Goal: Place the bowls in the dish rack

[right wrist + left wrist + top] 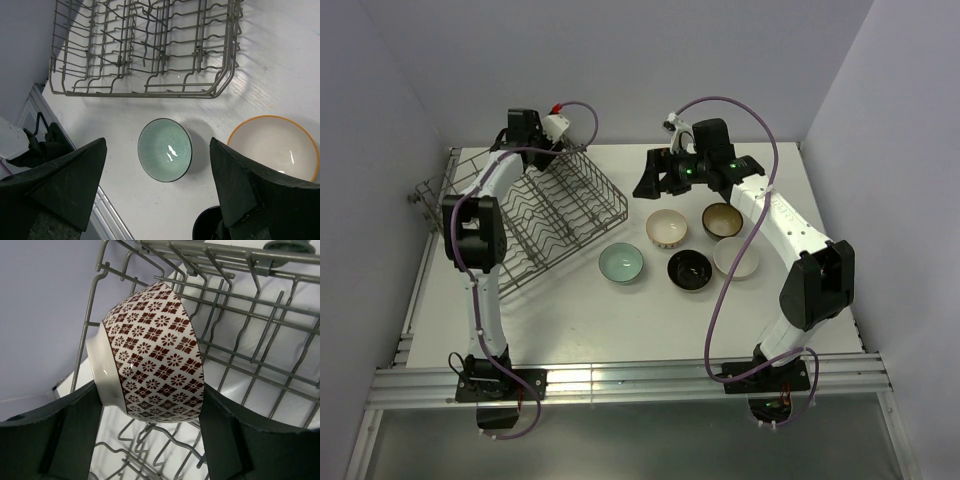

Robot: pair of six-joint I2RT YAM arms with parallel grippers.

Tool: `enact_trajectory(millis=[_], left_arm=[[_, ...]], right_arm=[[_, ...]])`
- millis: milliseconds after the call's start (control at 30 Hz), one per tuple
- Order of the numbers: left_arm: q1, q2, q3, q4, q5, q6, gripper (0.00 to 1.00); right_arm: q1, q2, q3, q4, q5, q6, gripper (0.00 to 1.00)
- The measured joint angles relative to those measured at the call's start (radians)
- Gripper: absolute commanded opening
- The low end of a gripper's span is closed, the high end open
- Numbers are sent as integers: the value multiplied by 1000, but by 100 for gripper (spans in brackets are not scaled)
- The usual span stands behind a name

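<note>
A: Where the left hand (152, 400) hangs over the rack (260, 315), what has it got?

B: A red-patterned bowl (155, 350), pinched between both fingers and turned on its side, with its white foot to the left. It is at the rack's far corner, with wires behind and below it. Whether it touches them I cannot tell.

A: And the rack itself?

B: It stands on the left part of the surface (800, 310), set at an angle.

A: What comes next, to its right?

B: A green bowl (622, 263), upright, near the rack's near-right corner. Farther back stands a cream bowl (667, 228) with an orange rim. A black bowl (689, 268) sits right of the green one, and a brown bowl (721, 217) is behind it. A white bowl (736, 257) is farthest right, just beside the black one. All five are on the surface, apart from the rack.

A: And the right hand (663, 185)?

B: It is spread wide and empty, and hovers just behind the cream bowl. Its wrist view looks down past both fingers at the green bowl.
</note>
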Motion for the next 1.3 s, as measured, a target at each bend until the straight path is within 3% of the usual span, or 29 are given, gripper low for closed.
enact_trajectory(millis=[567, 1200, 1300], left_arm=[[-14, 42, 0, 21, 7, 232, 0], [-14, 129, 47, 46, -23, 332, 0], [-14, 129, 47, 45, -28, 332, 14]], right_arm=[[-4, 9, -11, -7, -12, -3, 90], [-6, 43, -18, -11, -18, -10, 90], [-6, 47, -18, -14, -19, -11, 90]])
